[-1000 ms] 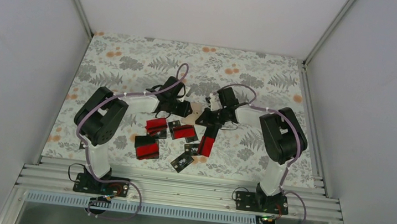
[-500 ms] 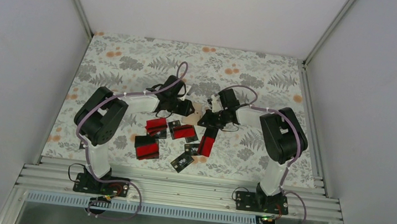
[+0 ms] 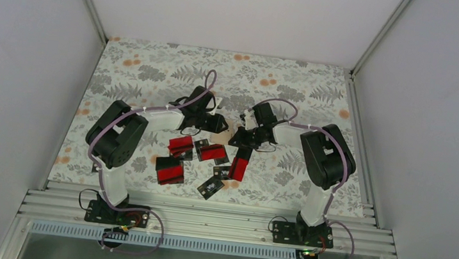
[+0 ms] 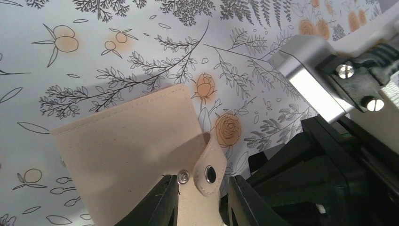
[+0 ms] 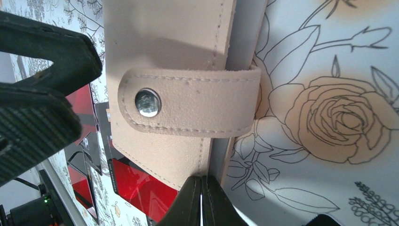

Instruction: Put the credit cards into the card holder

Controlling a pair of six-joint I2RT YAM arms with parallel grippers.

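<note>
The tan card holder lies between my two grippers at mid-table. In the left wrist view the card holder shows its strap loose beside the snap stud. My left gripper is open, with one finger on each side of the strap. My right gripper is shut on the holder's edge where the tan cover meets the pale grey inside. Several red-and-black credit cards lie just in front of the holder; one card sits under its corner.
More cards lie at the near middle. The floral mat is ringed by white walls, with an aluminium rail at the near edge. The left gripper's black fingers fill the left of the right wrist view.
My left gripper has edged slightly toward the card holder and my right gripper has shifted a little. The cards have not moved.
</note>
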